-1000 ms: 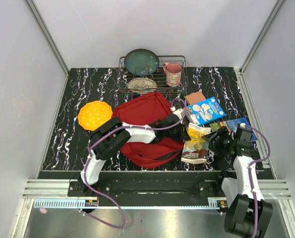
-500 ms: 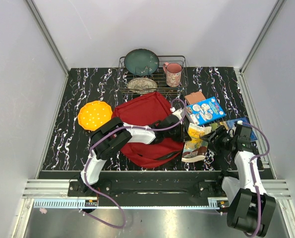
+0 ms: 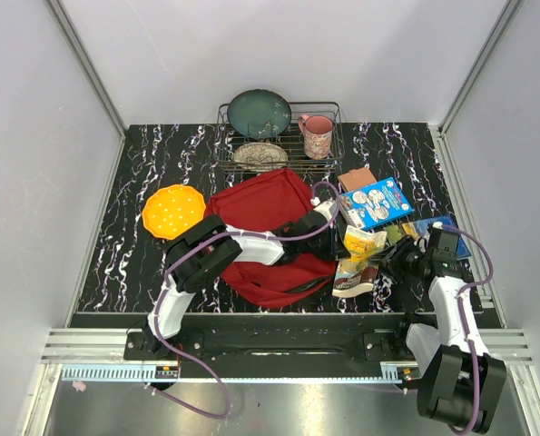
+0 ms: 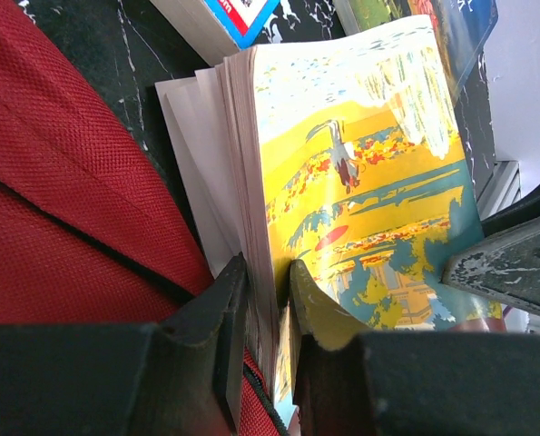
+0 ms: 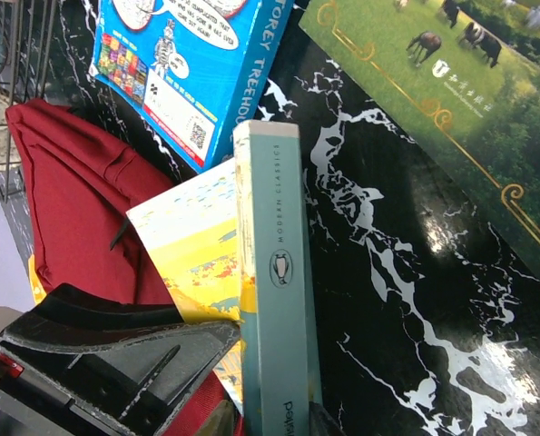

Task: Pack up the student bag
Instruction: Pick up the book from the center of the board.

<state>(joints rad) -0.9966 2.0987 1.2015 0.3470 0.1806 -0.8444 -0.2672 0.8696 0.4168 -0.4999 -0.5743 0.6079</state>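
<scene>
The red student bag (image 3: pixel 265 213) lies mid-table, also showing in the left wrist view (image 4: pixel 61 182) and the right wrist view (image 5: pixel 70 182). A paperback book with a yellow cover and teal spine (image 3: pixel 358 259) stands tilted just right of the bag. My left gripper (image 3: pixel 333 238) reaches across the bag and is shut on the book's page edge (image 4: pixel 268 272). My right gripper (image 3: pixel 389 262) is shut on the same book's teal spine (image 5: pixel 271 425) from the right. The book's cover (image 4: pixel 360 163) faces the left gripper, and its spine (image 5: pixel 274 272) shows in the right wrist view.
A blue children's book (image 3: pixel 376 202) and a brown card (image 3: pixel 357 178) lie behind the paperback, and a green picture book (image 3: pixel 433 227) lies to its right. An orange plate (image 3: pixel 172 211) lies left of the bag. A wire rack (image 3: pixel 335 116) with plates and a pink mug (image 3: pixel 317 136) stands at the back.
My right gripper and the paperback are in about the same place as before. The left arm has barely moved.
</scene>
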